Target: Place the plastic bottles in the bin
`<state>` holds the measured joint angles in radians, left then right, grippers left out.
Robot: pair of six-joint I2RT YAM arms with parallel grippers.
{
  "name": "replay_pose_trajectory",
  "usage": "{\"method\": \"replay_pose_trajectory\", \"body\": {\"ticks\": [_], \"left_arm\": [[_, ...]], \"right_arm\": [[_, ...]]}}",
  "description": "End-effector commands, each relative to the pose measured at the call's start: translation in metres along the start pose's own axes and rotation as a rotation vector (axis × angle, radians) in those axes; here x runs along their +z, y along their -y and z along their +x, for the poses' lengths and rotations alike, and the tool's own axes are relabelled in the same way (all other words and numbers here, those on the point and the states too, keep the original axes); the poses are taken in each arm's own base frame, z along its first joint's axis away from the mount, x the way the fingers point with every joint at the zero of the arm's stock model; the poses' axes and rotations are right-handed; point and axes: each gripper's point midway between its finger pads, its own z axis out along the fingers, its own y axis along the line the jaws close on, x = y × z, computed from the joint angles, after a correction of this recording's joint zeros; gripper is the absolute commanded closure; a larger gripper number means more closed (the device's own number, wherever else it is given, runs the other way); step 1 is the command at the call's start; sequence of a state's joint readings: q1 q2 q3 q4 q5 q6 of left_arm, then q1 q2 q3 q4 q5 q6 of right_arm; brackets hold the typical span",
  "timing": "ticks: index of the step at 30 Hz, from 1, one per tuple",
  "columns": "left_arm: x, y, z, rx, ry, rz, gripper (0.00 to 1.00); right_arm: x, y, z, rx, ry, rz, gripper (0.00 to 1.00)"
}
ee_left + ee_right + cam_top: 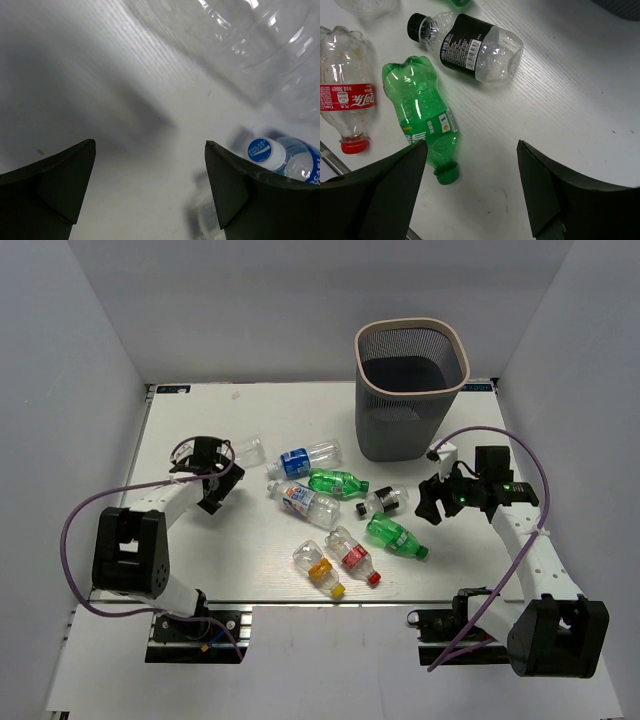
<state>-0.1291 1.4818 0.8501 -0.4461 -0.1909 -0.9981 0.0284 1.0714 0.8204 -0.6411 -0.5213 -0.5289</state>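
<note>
Left tool (pixel 210 483) sat at 9 o'clock on the desk (pixel 250 540), jaws wide and empty. A clear bottle (pixel 248 450) lay just at its 1 o'clock, likely lined up for a grab. The other plastic bottles (pixel 338 481) lay scattered mid-desk, none held. Bin (pixel 400 425) stood upright at 1 o'clock, mouth up for drops. Right tool (pixel 470 185) at 3 o'clock was spread wide and empty. The green bottle (pixel 422 120) at its 11 o'clock was probably the next pick, with the black-label bottle (pixel 470 47) beyond.
</note>
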Motion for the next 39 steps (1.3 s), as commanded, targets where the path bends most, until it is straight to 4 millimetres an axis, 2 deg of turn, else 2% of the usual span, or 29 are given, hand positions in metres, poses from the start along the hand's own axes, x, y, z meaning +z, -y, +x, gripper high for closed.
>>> {"method": "replay_pose_trajectory", "body": {"ticks": [1,5,8,9,11,13,15,16,17,18,19,20,21,22,26,31,37,39], "left_arm": [[-0.001,0.037,-0.021,-0.052,0.066,0.11,0.0],[0.005,0.053,-0.028,-0.067,0.044,0.097,0.0],[-0.011,0.077,-0.033,-0.08,0.044,0.22,0.02],[-0.02,0.091,-0.041,-0.08,0.069,0.287,0.02],[-0.033,0.104,-0.05,-0.057,0.1,0.35,0.02],[-0.046,0.124,-0.067,0.036,0.144,0.397,0.02],[-0.048,0.131,-0.074,0.186,0.157,0.388,0.02],[-0.048,0.145,-0.085,0.23,0.174,0.394,0.02],[-0.045,0.145,-0.094,0.259,0.18,0.373,0.02],[-0.038,0.136,-0.091,0.302,0.147,0.304,0.02],[-0.045,0.147,-0.109,0.365,0.188,0.288,0.0],[-0.039,0.141,-0.118,0.394,0.192,0.234,0.0],[-0.018,0.12,-0.119,0.443,0.171,0.094,0.0],[-0.024,0.128,-0.136,0.481,0.21,0.068,0.0],[-0.008,0.108,-0.162,0.52,0.228,-0.073,0.0],[-0.005,0.085,-0.171,0.458,0.226,-0.115,0.0],[-0.021,0.082,-0.176,0.441,0.255,-0.098,0.0],[-0.021,0.081,-0.173,0.434,0.241,-0.096,0.0]], "right_arm": [[-0.001,-0.009,-0.001,-0.016,0.018,-0.031,0.22],[0.0,-0.011,0.001,-0.006,0.015,-0.047,0.2],[0.001,-0.011,0.003,-0.008,0.008,-0.041,0.2],[0.001,-0.008,0.003,-0.007,0.008,-0.033,0.2],[0.004,-0.007,0.008,-0.004,-0.001,-0.03,0.2],[0.006,-0.009,0.01,0.007,-0.003,-0.04,0.2],[0.008,-0.01,0.012,0.022,-0.009,-0.047,0.2],[0.008,-0.009,0.01,0.021,-0.002,-0.047,0.2],[0.009,-0.008,0.01,0.026,-0.006,-0.045,0.2],[0.01,-0.007,0.009,0.022,-0.002,-0.045,0.2],[0.009,-0.006,0.006,0.021,0.002,-0.042,0.2],[0.009,-0.006,0.006,0.018,0.001,-0.043,0.19],[0.011,-0.004,0.006,0.022,-0.005,-0.044,0.19],[0.01,-0.003,0.005,0.02,-0.003,-0.042,0.19],[0.013,-0.004,0.003,0.024,-0.004,-0.056,0.19],[0.014,-0.004,0.006,0.04,-0.005,-0.058,0.19],[0.02,-0.007,0.012,0.054,0.003,-0.07,0.19],[0.022,-0.008,0.012,0.057,0.009,-0.077,0.19]]}}
